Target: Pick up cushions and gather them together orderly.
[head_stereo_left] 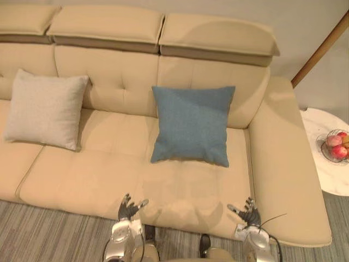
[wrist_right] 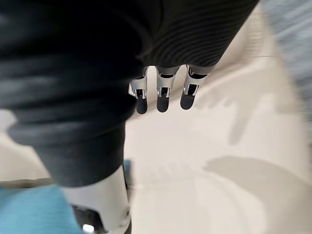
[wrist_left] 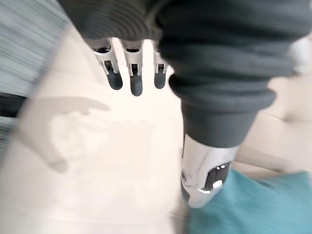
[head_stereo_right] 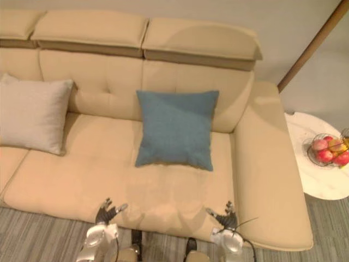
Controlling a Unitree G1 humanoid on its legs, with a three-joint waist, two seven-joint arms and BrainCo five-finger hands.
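A blue cushion point(head_stereo_left: 192, 124) leans against the backrest of the beige sofa point(head_stereo_left: 98, 180), right of its middle. A light grey cushion point(head_stereo_left: 44, 109) leans against the backrest further left, well apart from the blue one. My left hand point(head_stereo_left: 130, 208) hovers over the seat's front edge, fingers straight, holding nothing. My right hand point(head_stereo_left: 248, 212) hovers over the front edge near the right armrest, also open and empty. Past my left hand's fingers point(wrist_left: 135, 80) lies bare seat, with the blue cushion point(wrist_left: 253, 204) off to one side. My right hand's fingers point(wrist_right: 163, 97) point over bare seat too.
A round white side table point(head_stereo_left: 327, 174) stands right of the sofa's armrest, bearing a wire bowl of fruit point(head_stereo_left: 335, 145). A wooden pole point(head_stereo_left: 319, 52) leans behind it. Striped grey carpet point(head_stereo_left: 49, 234) runs along the sofa's front.
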